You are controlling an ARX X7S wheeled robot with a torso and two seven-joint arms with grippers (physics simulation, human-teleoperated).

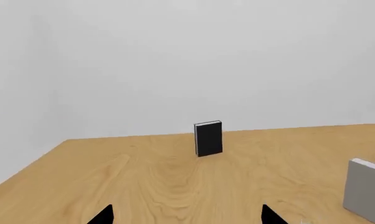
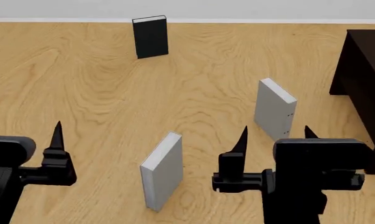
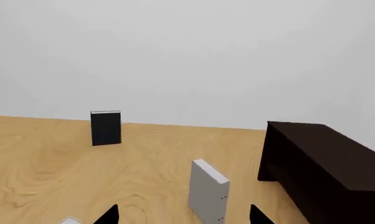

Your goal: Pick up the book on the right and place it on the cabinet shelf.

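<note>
A bare simulated test room, no real home or office: only a plain white wall (image 3: 187,56), a light wooden surface (image 2: 81,93), a dark cabinet (image 3: 327,168) at its right edge.

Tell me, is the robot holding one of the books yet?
No. Both the left gripper and right gripper are open and empty. The book stands on the table just beyond the right gripper, untouched.
</note>
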